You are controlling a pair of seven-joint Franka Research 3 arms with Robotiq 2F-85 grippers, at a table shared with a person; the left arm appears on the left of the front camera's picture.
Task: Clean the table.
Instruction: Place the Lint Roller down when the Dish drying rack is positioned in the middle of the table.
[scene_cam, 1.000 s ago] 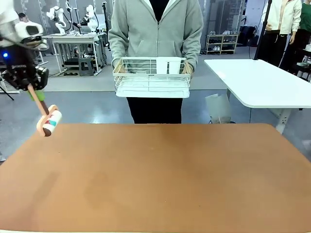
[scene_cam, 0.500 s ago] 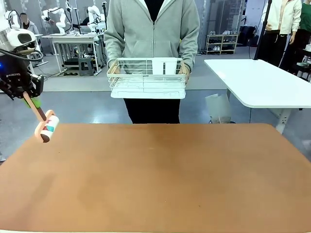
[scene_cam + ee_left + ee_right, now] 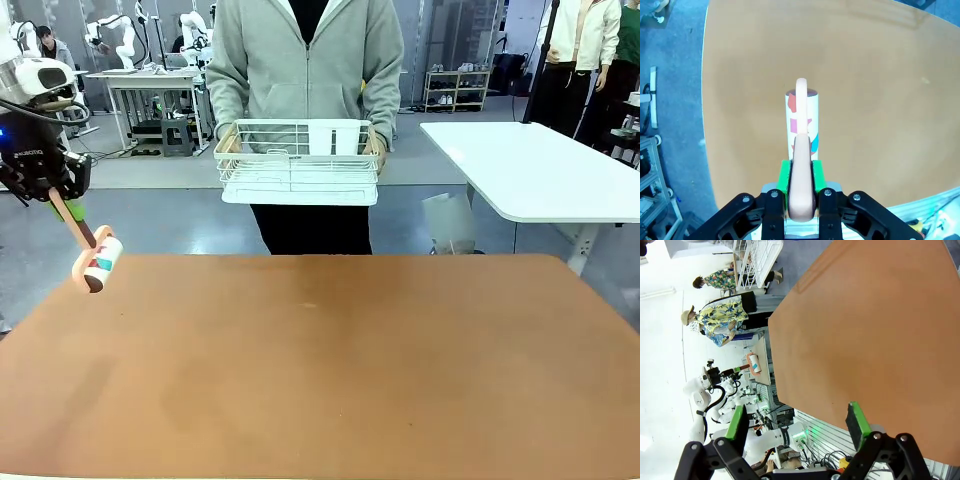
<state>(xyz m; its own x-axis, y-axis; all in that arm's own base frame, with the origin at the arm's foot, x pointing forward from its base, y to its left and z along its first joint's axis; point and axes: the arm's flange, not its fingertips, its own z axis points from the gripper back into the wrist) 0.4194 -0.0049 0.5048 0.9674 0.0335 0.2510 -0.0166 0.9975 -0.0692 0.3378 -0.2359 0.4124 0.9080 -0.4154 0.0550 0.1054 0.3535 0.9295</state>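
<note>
I am looking across the table (image 3: 330,360), its reddish-brown top spreading over the near half of my front view and lying under both wrist cameras. Beyond its far edge a person (image 3: 305,60) is standing, holding a white wire rack (image 3: 297,160) in both hands above the floor, well clear of the top. My left gripper (image 3: 801,172) is clamping the pink handle of a lint roller (image 3: 801,122), whose roll is hanging over the table's left corner; I cannot tell whether it is touching. My right gripper (image 3: 797,422) is standing wide apart, gripping nothing, above the table.
</note>
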